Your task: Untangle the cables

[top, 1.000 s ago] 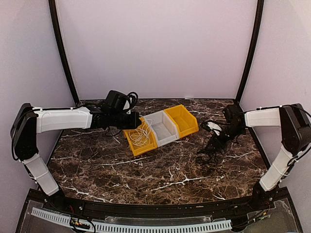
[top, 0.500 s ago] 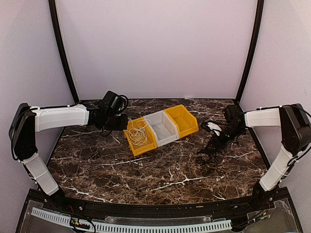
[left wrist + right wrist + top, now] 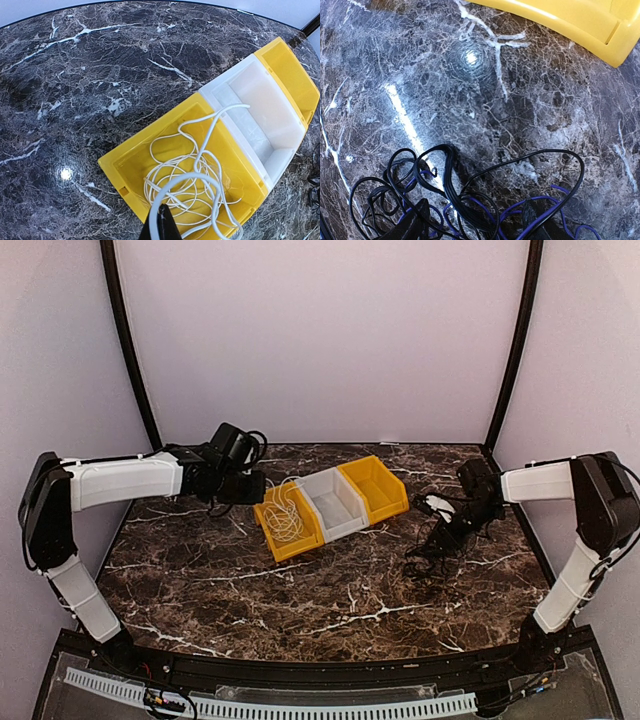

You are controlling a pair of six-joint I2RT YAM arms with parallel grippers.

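A white cable [image 3: 285, 515] lies coiled in the nearest yellow bin [image 3: 300, 548], and one strand of it rises over the bin's back rim to my left gripper [image 3: 258, 487]. The left wrist view shows that gripper [image 3: 161, 222] shut on the white cable [image 3: 200, 170], which arcs up from its tip above the yellow bin [image 3: 112, 165]. At the right, black cables [image 3: 430, 555] lie tangled on the table. My right gripper [image 3: 475, 217] stands open low over them, one finger on each side of the black cables [image 3: 445, 175] and a purple cable [image 3: 540, 205].
A white bin [image 3: 335, 502] and a second yellow bin [image 3: 375, 485] adjoin the first in a diagonal row at the table's middle back. A corner of that yellow bin [image 3: 560, 15] shows in the right wrist view. Black frame posts stand at both back corners.
My left gripper has drawn back to the left from over the yellow bin, holding the white cable, which now trails over the bin's rim. The right arm has hardly moved.
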